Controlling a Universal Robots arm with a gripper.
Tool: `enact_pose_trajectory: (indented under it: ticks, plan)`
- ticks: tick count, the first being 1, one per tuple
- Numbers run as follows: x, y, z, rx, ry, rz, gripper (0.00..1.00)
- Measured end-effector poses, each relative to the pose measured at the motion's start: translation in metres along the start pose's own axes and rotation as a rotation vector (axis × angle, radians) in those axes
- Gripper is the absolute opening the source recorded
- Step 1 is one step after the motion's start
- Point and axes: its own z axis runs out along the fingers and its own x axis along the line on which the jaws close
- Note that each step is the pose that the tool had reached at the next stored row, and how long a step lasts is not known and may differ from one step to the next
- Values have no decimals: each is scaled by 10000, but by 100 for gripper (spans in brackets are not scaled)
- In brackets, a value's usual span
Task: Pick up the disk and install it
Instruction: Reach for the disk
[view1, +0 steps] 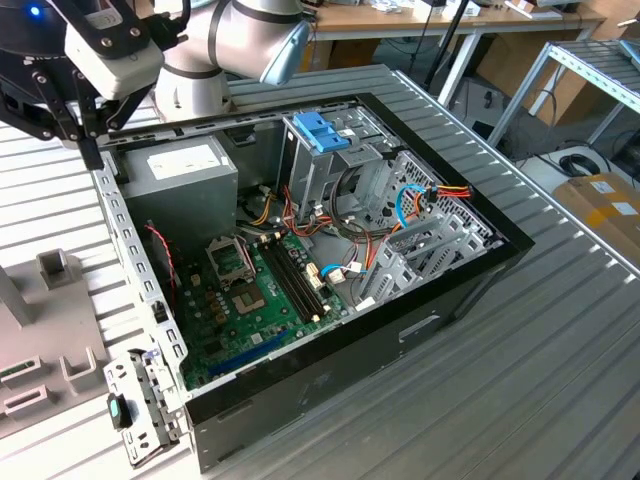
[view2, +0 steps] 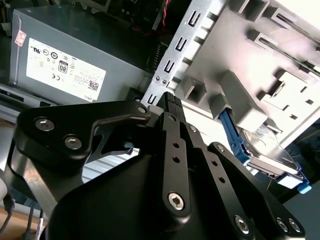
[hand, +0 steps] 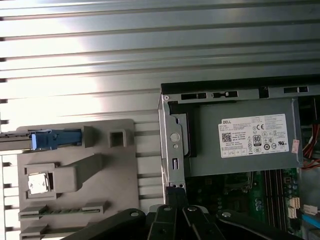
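The disk (view2: 267, 152) stands on edge in a slot of the grey fixture tray (view2: 260, 55), its blue carrier rail facing the gripper. In the first wrist view the disk (hand: 56, 139) is seen edge-on at the tray's far side. My black gripper (view2: 172, 100) is shut with nothing between its fingers. It hovers over the metal edge rail of the open computer case, between tray and power supply. In the exterior view the gripper (view1: 92, 152) hangs at the case's rear corner, on the exterior view's left. It stays well apart from the disk.
The open computer case (view1: 450, 290) lies on a slatted metal table. Inside are a grey power supply (view1: 185, 170), a green motherboard (view1: 250, 300), loose cables and an upright metal drive cage topped by a light blue tab (view1: 320, 130). The fixture tray (view1: 50, 330) sits beside the case.
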Motion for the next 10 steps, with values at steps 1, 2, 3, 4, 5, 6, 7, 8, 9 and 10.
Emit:
enact_pose_trajectory:
  ticks: [1,2,3,4,5,6,7,8,9,10]
  plan:
    - [5,0,0,0,0,0,10]
    - [9,-1,0,0,0,1,10]
    - [14,-1,0,0,0,0,10]
    - [19,-1,-1,0,0,0,10]
    - [23,-2,-1,0,0,0,10]
    - [29,-2,-1,0,0,0,10]
    - [35,-3,-1,0,0,-1,10]
    - [39,-3,-1,0,0,0,10]
    - [48,-4,-1,0,0,0,10]
    - [54,-4,-1,0,0,0,10]
